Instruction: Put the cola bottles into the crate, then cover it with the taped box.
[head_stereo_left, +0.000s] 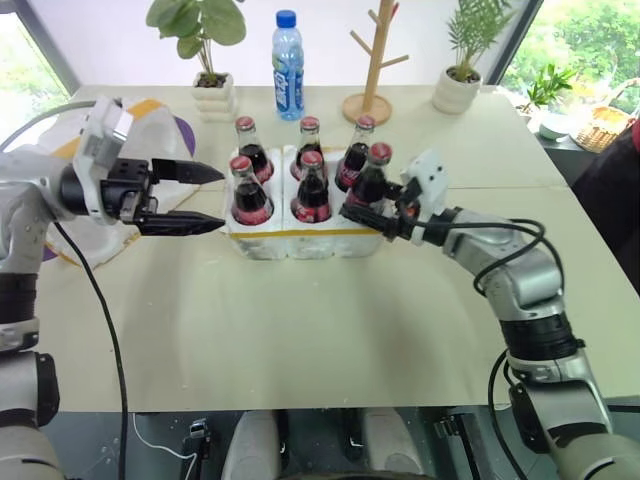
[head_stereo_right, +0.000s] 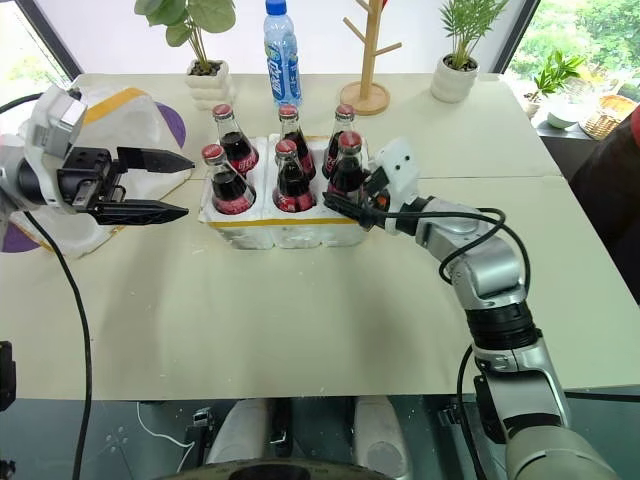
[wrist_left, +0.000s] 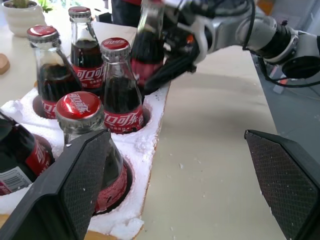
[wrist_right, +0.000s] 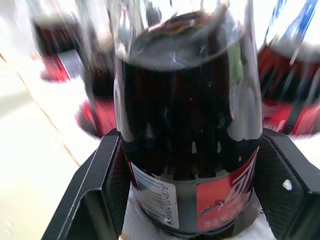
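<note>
Flanking the crate (head_stereo_left: 300, 243), open left gripper (head_stereo_left: 195, 198); right gripper (head_stereo_left: 368, 212) holds a cola bottle (head_stereo_left: 372, 178).

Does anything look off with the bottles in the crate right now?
Nothing is spilled or toppled. Five cola bottles stand in the crate. Its foam edge looks crumbled, with white crumbs on the table.

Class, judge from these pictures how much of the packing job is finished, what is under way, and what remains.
Done: five cola bottles stand in the crate. In hand: the right hand holds the sixth bottle at the crate's front right well. The left hand is open beside the crate. Left: placing the taped box over the crate.
</note>
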